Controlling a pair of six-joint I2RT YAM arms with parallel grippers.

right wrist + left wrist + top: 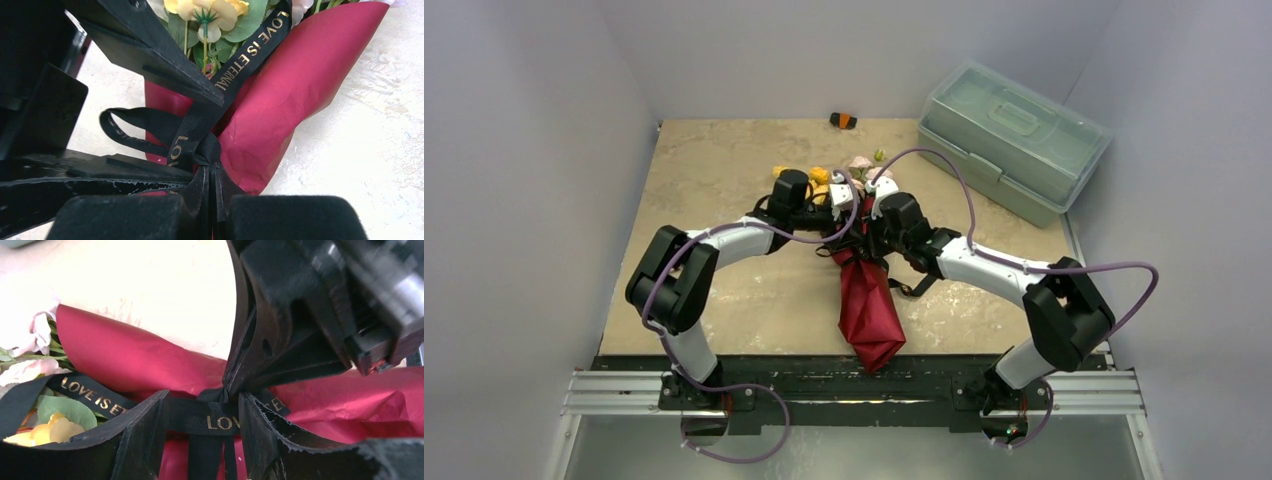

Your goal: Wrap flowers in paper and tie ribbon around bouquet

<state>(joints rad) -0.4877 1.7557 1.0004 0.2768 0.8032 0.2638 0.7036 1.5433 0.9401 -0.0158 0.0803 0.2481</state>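
Item: bouquet (869, 300), lying in the middle of the worktop (724, 180).
Ribbon (192, 135): thin, floppy, likely slippery, knotted over light, crush-prone paper (280, 100).
Best hold: tails beside the knot.
Right claw (211, 180): pinched together on the ribbon.
Left claw (202, 407): apart, straddling the ribbon.

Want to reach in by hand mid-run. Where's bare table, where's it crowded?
Bare: far-left table, from its left edge to the flowers; near strips either side of the bouquet tail. Tighter far right, beside the case. Crowded: centre, where left gripper and right gripper meet at the ribbon knot.
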